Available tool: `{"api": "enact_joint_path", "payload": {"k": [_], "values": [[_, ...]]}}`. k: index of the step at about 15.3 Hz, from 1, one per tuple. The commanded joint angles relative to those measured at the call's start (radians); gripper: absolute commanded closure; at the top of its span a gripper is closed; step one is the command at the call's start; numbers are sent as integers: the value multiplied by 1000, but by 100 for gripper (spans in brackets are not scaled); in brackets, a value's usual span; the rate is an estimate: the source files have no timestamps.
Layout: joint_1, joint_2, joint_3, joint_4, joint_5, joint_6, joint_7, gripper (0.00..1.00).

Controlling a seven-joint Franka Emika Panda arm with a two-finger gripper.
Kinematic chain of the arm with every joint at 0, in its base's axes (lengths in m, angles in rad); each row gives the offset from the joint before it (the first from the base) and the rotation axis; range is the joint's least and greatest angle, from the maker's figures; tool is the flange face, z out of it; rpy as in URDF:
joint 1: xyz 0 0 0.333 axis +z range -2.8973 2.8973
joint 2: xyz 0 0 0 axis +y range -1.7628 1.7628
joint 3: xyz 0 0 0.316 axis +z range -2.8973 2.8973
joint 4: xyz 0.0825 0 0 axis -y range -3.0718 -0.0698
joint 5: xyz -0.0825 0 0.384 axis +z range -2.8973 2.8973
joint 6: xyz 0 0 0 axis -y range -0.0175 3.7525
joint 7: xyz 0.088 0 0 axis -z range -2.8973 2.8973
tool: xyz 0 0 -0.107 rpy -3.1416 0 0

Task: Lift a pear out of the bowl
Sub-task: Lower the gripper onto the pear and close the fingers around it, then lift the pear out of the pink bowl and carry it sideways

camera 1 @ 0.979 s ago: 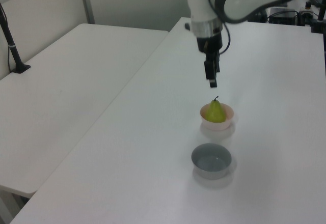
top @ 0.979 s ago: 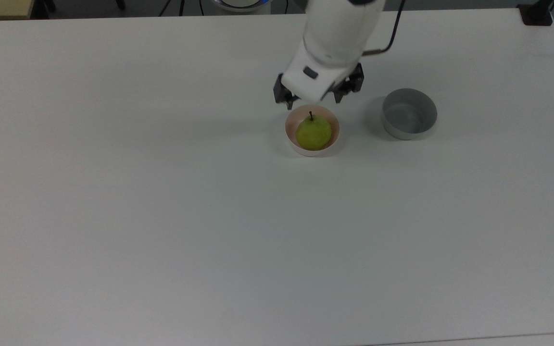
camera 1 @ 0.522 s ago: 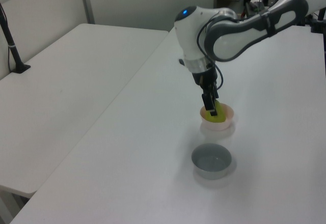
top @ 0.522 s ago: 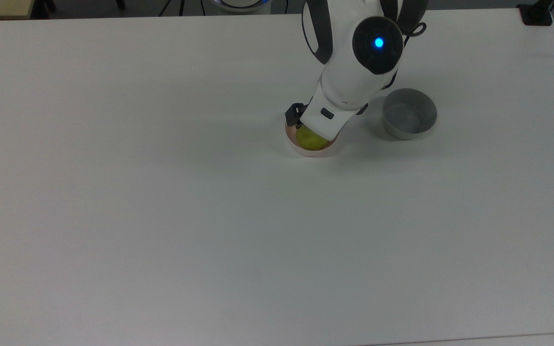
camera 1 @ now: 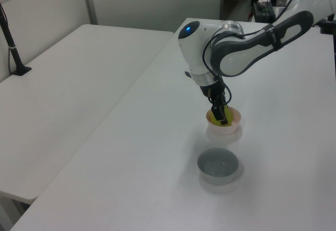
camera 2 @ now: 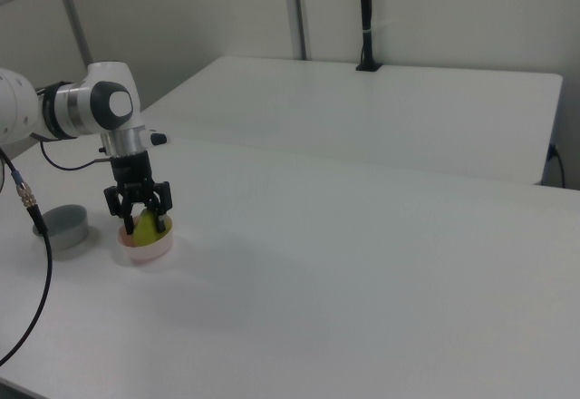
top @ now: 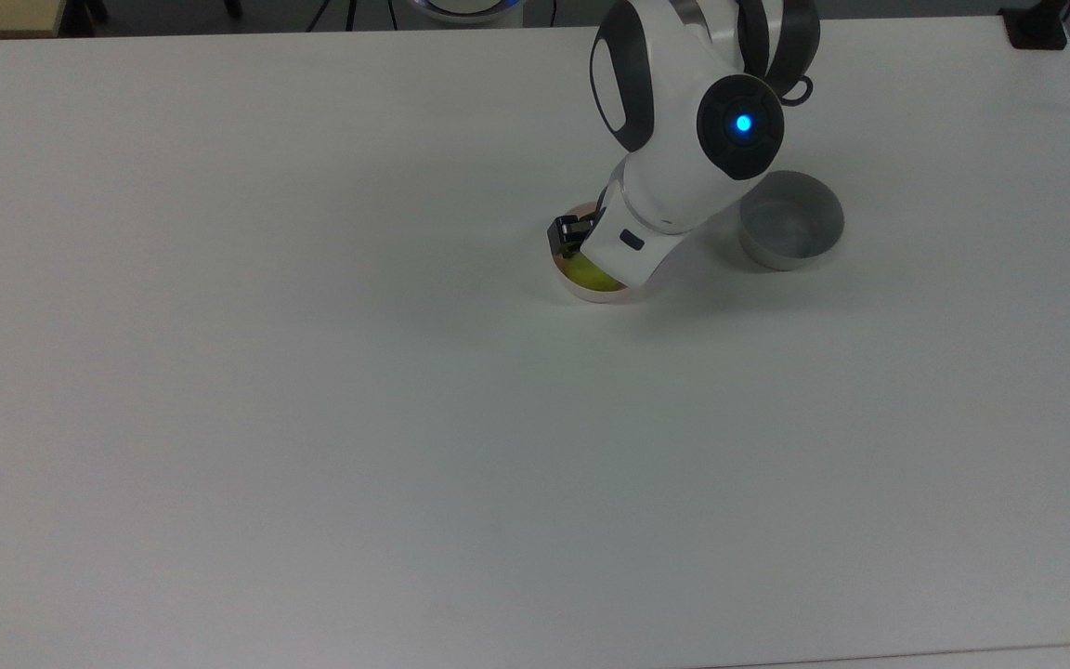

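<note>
Pale pink, with a whitish outer wall, the bowl (camera 2: 143, 247) sits on the broad white counter (top: 312, 418), and we take it as our landmark. Inside the bowl lies the pear (camera 2: 146, 224), yellow-green; in the top view we see just a sliver of it (top: 587, 272) peeking out at the bowl's rim (top: 591, 295), since the arm covers most of it.

Directly above the bowl, the white arm (top: 684, 111) bends down steeply (a blue light glows on its joint), and its dark pincer (camera 2: 138, 225) reaches into the bowl. In the right view the pincer's two fingers (camera 2: 165, 219) stand spread, one on each side of the pear; we cannot tell whether they touch the fruit. In the left view the pincer (camera 1: 221, 115) dips into the bowl (camera 1: 224, 128) in front of the pear (camera 1: 215, 118).

Near the pink bowl, apart from it, sits a grey bowl (top: 791, 220) of similar size: on the top view's right of the bowl, on the right view's left of it (camera 2: 63, 225), and nearer the camera in the left view (camera 1: 218, 166).

Beyond the counter, in the right view, a second white table (camera 2: 381, 109) stands behind the bowl.
</note>
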Motion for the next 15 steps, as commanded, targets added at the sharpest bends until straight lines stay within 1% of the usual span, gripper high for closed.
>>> {"api": "enact_joint_path", "payload": {"k": [1, 4, 8, 11, 12, 15], "values": [[19, -7, -14, -25, -9, 15, 18, 76], [19, -24, -14, -19, 1, 6, 20, 76], [19, -123, -14, -17, 2, -3, 20, 75], [7, -168, -15, -14, 2, -50, 7, 75], [0, -185, -26, -15, 2, -69, 1, 75], [-67, -220, -26, -17, 2, -109, -57, 75]]}}
